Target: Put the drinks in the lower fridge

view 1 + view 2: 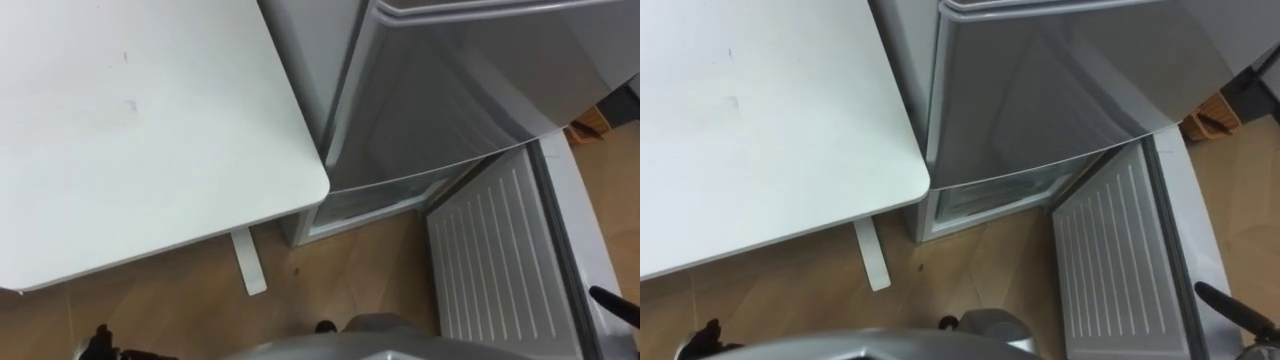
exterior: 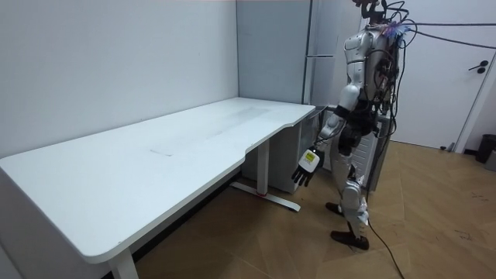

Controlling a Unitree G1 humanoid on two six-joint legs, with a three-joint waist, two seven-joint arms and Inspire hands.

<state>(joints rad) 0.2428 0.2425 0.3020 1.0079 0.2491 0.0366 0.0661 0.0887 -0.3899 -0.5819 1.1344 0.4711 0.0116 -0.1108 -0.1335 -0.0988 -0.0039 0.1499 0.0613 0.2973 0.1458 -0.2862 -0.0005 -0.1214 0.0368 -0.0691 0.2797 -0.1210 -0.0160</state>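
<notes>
At the robot's left lies the broad white rectangular worktop (image 1: pixel 130 120). Past its corner the left hand (image 2: pixel 306 167) hangs with fingers relaxed, holding nothing. The tall grey fridge (image 1: pixel 440 90) has its lower compartment (image 1: pixel 370 200) open, its ribbed white door (image 1: pixel 500 260) swung out. I cannot tell where the drinks are; the right hand (image 1: pixel 1235 308) is open.

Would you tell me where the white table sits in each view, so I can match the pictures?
Left eye view: the table fills the upper left, its rounded corner beside the fridge.
Right eye view: likewise the upper left.
Room view: across the room view's left and centre.
Shared landmark: the table's white foot on the wooden floor.
</notes>
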